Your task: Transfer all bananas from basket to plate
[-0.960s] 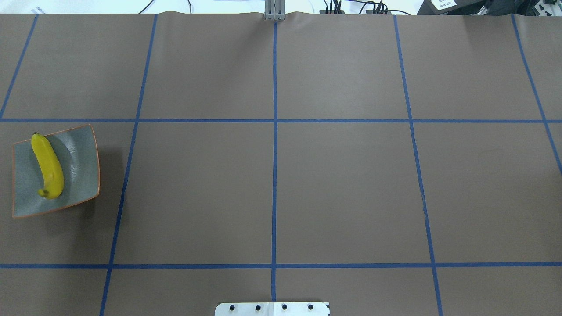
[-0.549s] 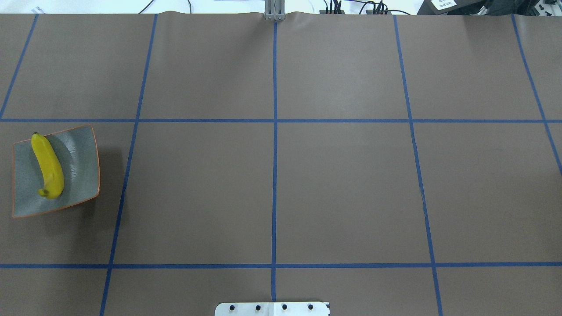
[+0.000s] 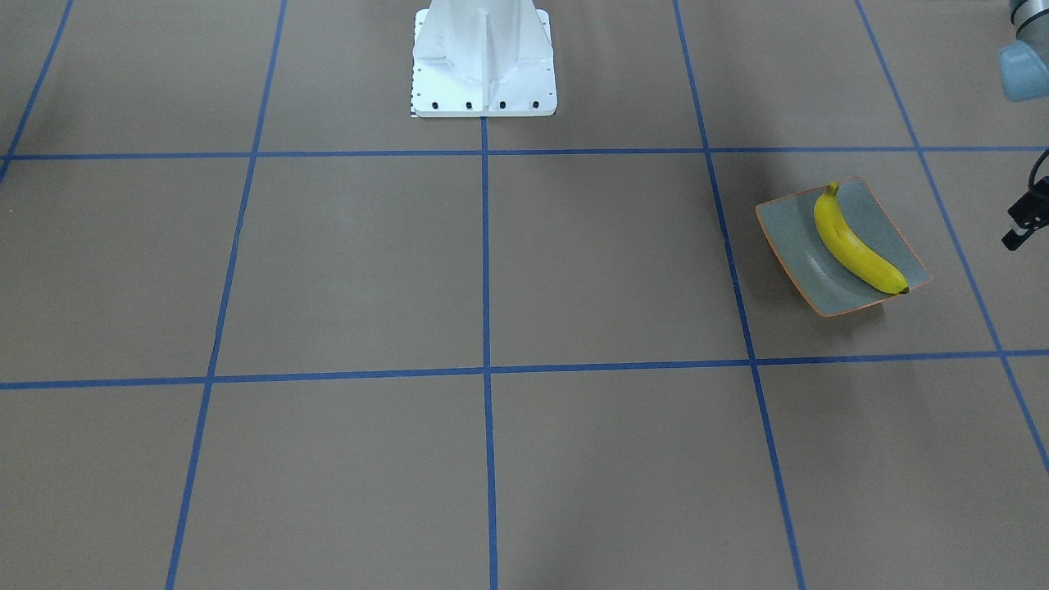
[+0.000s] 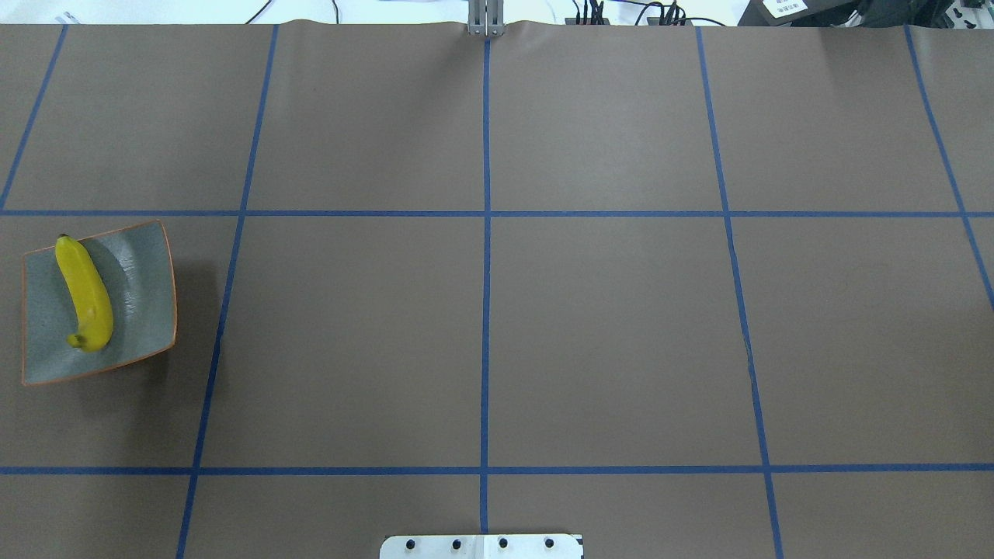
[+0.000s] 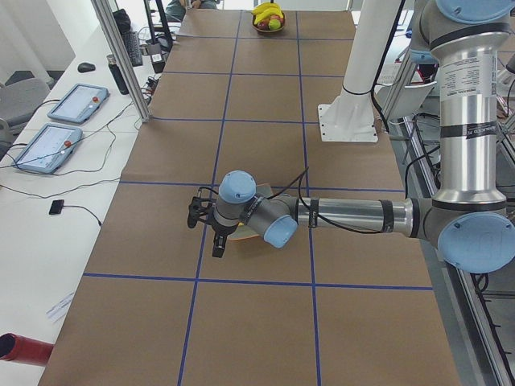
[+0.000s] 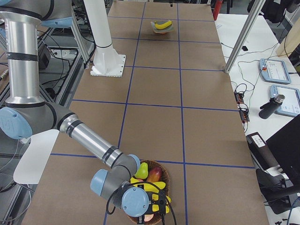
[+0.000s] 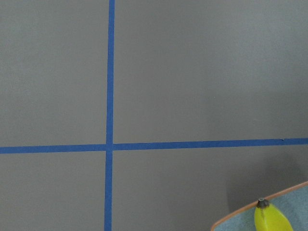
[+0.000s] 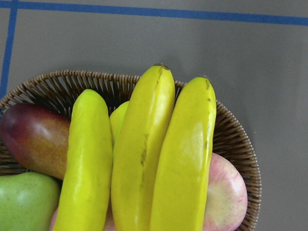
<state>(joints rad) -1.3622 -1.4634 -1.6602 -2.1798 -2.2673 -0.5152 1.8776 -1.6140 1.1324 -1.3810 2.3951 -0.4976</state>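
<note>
The table (image 4: pixel 606 334) is long. The basket (image 8: pixel 238 144) sits at its right end, well apart from the plate (image 4: pixel 147 310) at the left, so a weak hold could drop fruit on the way. Three bananas (image 8: pixel 144 154) lie packed side by side; lifting one may drag its neighbour or tip the apple (image 8: pixel 224 192) out. One banana (image 4: pixel 84 291) crowds the plate. The right gripper (image 6: pixel 157 204) hangs over the basket and the left gripper (image 5: pixel 205 232) beside the plate. Their jaws stand open.
</note>
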